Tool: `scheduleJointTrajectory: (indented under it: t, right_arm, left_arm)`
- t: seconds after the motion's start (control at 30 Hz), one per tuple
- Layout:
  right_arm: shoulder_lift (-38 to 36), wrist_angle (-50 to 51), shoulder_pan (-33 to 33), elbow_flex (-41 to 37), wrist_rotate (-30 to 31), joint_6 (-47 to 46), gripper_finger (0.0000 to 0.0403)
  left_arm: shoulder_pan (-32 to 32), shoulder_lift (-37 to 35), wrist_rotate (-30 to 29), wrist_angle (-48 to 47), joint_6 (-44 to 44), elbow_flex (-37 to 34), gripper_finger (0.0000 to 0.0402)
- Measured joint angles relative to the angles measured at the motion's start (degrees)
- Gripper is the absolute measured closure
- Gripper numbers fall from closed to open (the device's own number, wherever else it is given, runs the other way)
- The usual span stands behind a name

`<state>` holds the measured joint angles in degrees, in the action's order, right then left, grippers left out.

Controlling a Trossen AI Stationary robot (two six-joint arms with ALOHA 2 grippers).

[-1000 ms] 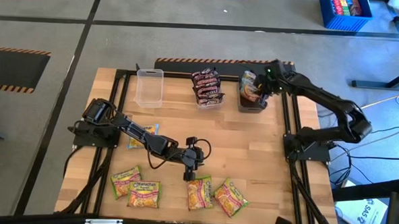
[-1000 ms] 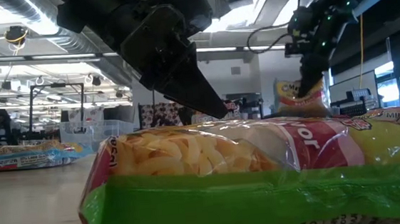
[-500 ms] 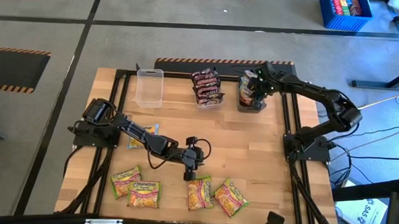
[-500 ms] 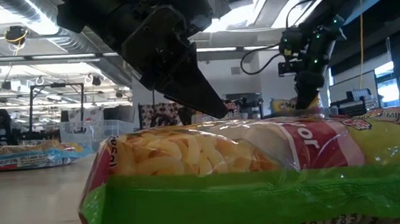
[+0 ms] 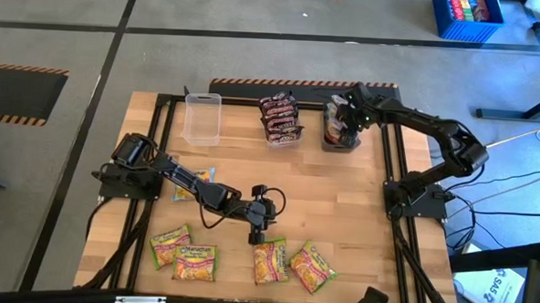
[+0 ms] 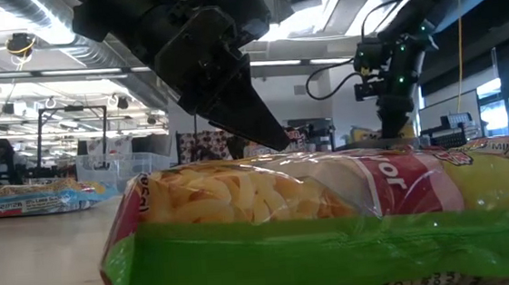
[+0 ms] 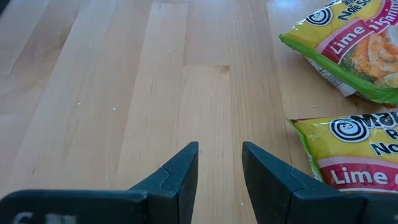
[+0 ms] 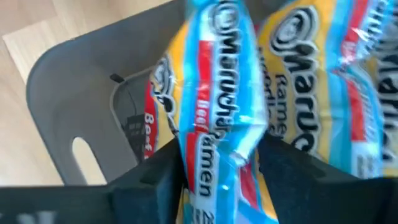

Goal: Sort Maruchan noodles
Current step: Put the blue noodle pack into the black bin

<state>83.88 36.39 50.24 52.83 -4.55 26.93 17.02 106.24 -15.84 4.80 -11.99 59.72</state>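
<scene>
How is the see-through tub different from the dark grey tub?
The clear tub looks empty, while the dark grey tub holds yellow-and-blue noodle packets standing on edge. The clear tub sits toward the table's far left with no arm near it; the grey tub is at the far right, with the right pincer in it. You can see through one, not the other. Both sit along the table's far edge.

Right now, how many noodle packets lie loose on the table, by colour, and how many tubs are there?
Yellow-green packets: 4
Blue-edged packet: 1, partly under the left arm
Clear tubs: 2, one empty, one holding maroon packets
Dark grey tub: 1
Total: 8
</scene>
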Motion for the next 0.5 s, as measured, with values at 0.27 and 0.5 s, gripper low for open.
scheduleJointTrajectory:
  t: [0.27,0.5]
  right_arm:
    - [-0.97,17.25,0.00,9.38,1.80,-9.43,0.0206]
    - [-7.37,24.46,-5.09,11.96,-5.92,-14.65,0.0228]
  left_arm:
    - [0.05,0.00,0.13,0.29,0.06,0.00,0.0282]
    - [0.28,0.00,0.35,3.03,0.04,0.02,0.0282]
